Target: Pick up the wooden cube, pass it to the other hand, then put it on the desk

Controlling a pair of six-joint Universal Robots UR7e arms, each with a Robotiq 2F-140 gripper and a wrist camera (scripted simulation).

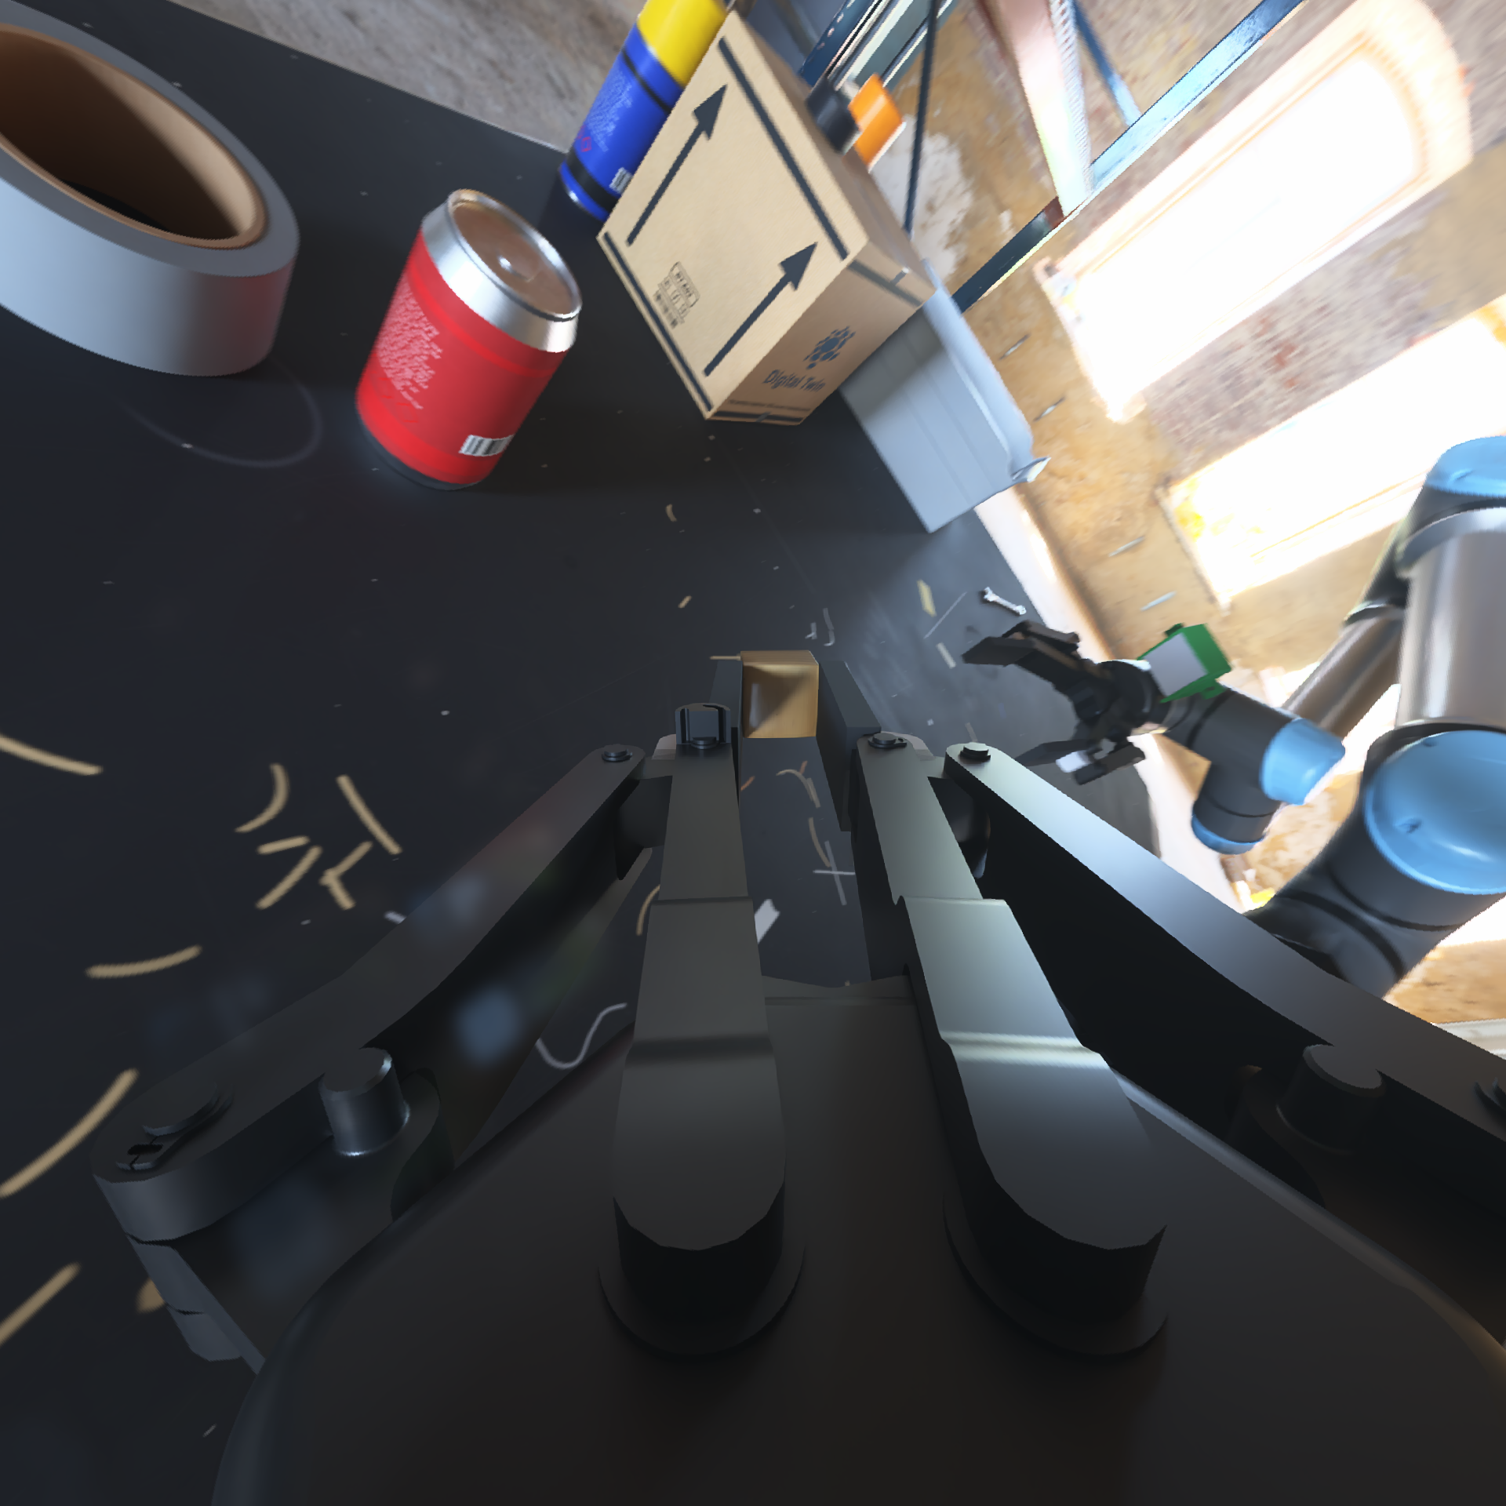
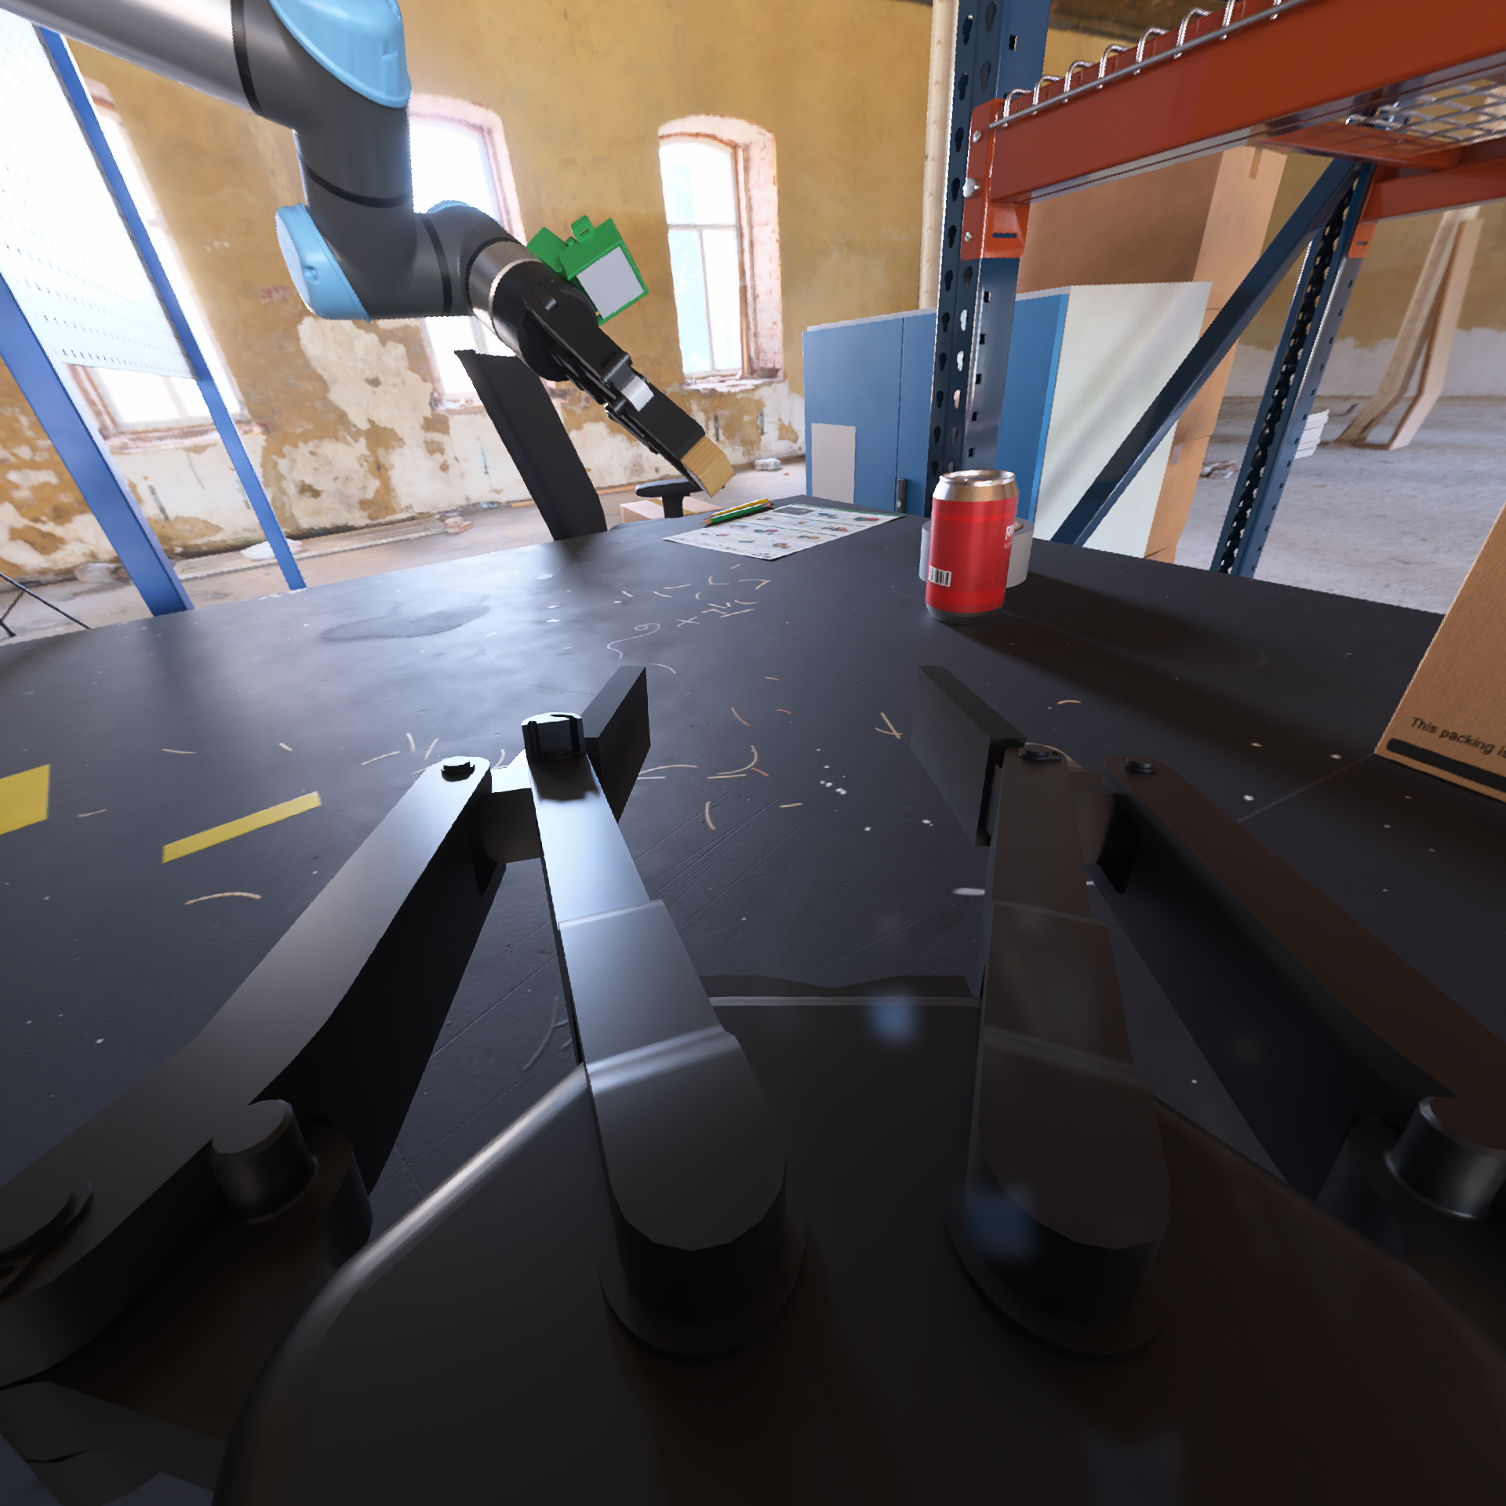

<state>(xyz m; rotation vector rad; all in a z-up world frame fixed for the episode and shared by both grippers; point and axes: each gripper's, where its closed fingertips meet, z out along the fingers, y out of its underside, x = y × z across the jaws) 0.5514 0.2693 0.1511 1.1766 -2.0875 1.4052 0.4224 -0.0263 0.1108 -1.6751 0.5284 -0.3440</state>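
My left gripper (image 1: 778, 693) is shut on the wooden cube (image 1: 778, 694), a small light-brown block pinched between its fingertips and held above the black desk (image 1: 489, 619). In the right wrist view the left arm reaches in from the upper left with the cube (image 2: 711, 467) at its fingertips, well above the desk (image 2: 456, 676). My right gripper (image 2: 782, 717) is open and empty, low by the desk's edge on its own side. It also shows in the left wrist view (image 1: 1031, 693) at the right, open, some way from the cube.
A red can (image 1: 468, 342) (image 2: 971, 544) stands on the desk beside a grey tape roll (image 1: 138, 220). A cardboard box (image 1: 758, 236), a blue-yellow canister (image 1: 644, 90) and a grey bin (image 1: 937, 424) sit at the edge. A printed sheet (image 2: 782, 528) lies far off.
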